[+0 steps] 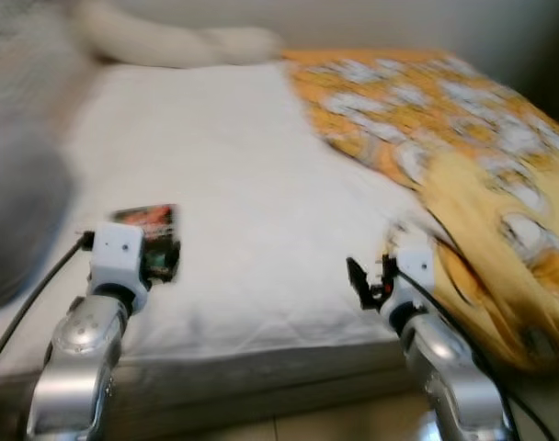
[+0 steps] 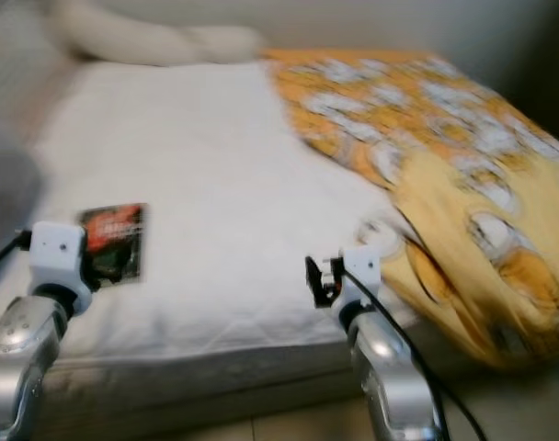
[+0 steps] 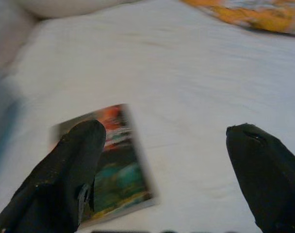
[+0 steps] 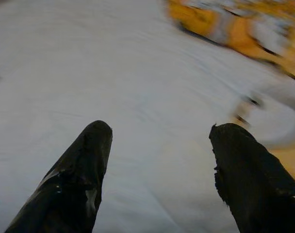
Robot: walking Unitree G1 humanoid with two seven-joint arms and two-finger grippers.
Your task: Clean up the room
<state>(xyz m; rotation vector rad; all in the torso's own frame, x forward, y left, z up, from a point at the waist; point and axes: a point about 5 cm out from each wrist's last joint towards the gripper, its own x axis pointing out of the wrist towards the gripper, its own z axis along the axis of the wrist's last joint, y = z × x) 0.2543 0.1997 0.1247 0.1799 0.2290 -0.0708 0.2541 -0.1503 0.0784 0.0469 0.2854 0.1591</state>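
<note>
The robot stands at the near edge of the bed (image 1: 252, 184). The left gripper (image 3: 167, 160) has its fingers wide apart and holds nothing. A flat colourful thing, maybe a book or packet (image 1: 151, 241), lies on the bed right under it. The right gripper (image 4: 159, 160) is spread wide too, over bare sheet. Farther along the bed lies an orange blanket (image 1: 445, 138), and a pillow (image 1: 169, 41) at the far end. The robot looks to be turning; the flat thing stays lying on the bed for now.

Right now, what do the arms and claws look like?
Two silver metal arms with white blocks at the wrists and a black cable along each. Left claw and right claw each have two long, rounded black fingers, matte and slightly scuffed.
</note>
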